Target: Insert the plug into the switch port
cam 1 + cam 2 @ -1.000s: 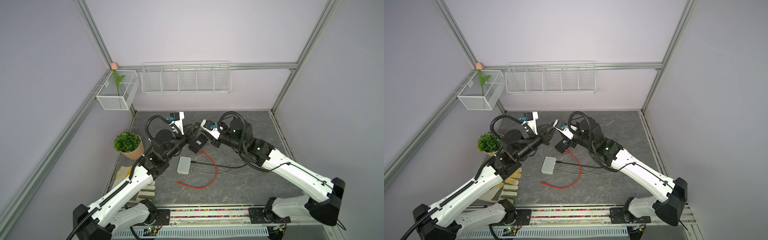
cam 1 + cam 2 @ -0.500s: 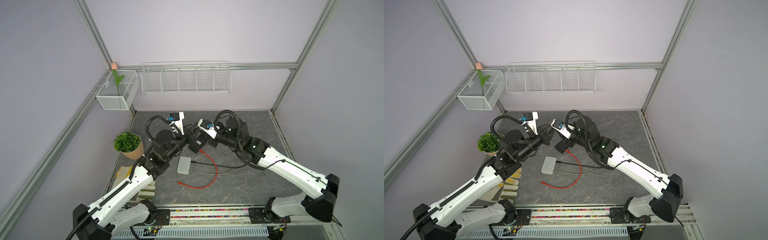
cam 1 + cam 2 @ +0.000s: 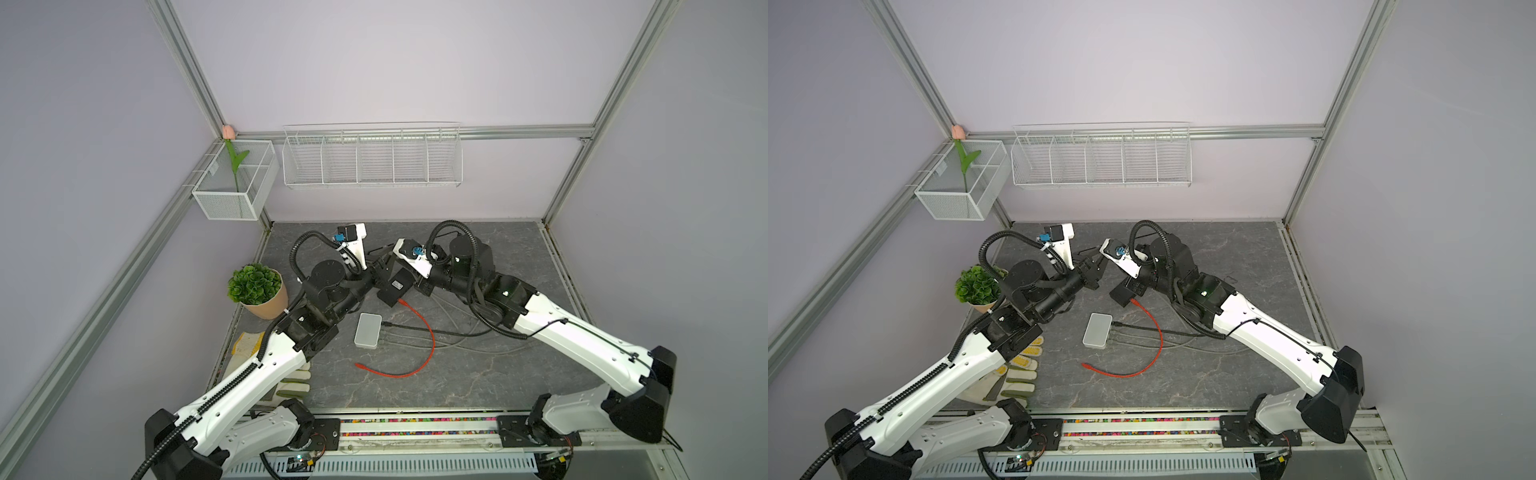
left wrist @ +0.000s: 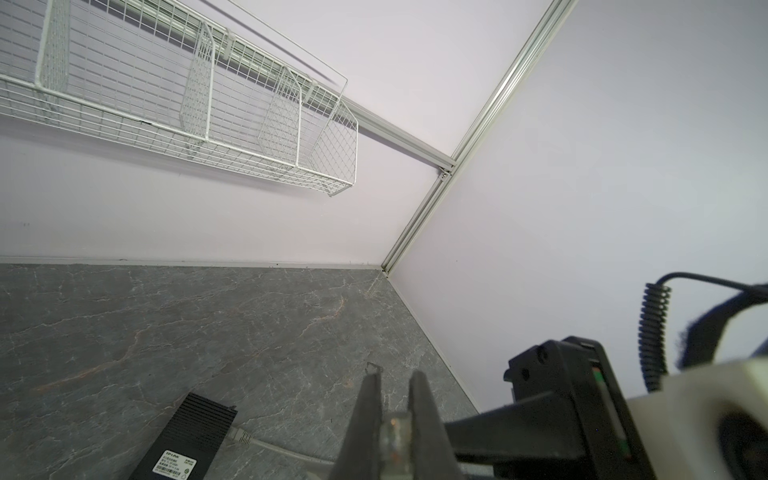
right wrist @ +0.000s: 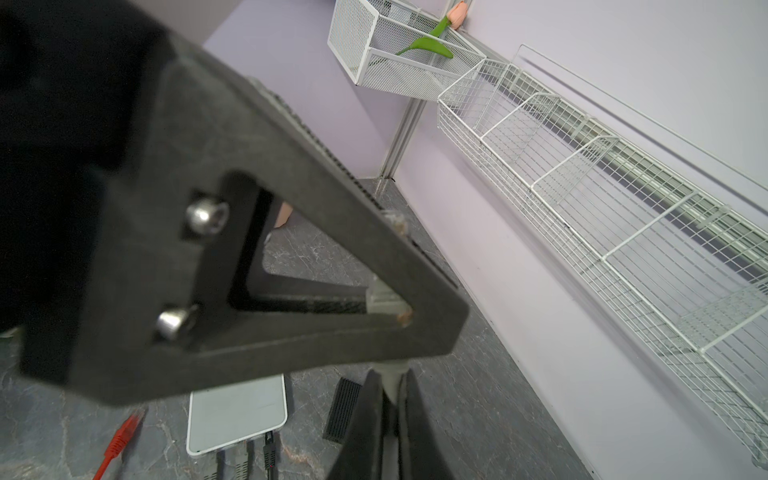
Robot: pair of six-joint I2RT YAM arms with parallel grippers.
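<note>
grey desk (image 3: 457,374) below, a mid-air meeting — left claw (image 4: 395,380) pinching the clear plug (image 4: 395,434), right claw (image 5: 392,378) clamped on its grey cable (image 5: 393,368). likely a handover; next, square the plug to the black switch (image 3: 394,287) port.

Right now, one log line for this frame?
left end effector: shut on plug | right end effector: shut on cable | plug: aloft, not inserted

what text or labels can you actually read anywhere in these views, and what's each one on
"TP-LINK": printed on the black switch, left wrist view.
Smaller print under it: too blurred to read.
Sticker on the switch in a top view: too small to read.
Nothing else legible.
</note>
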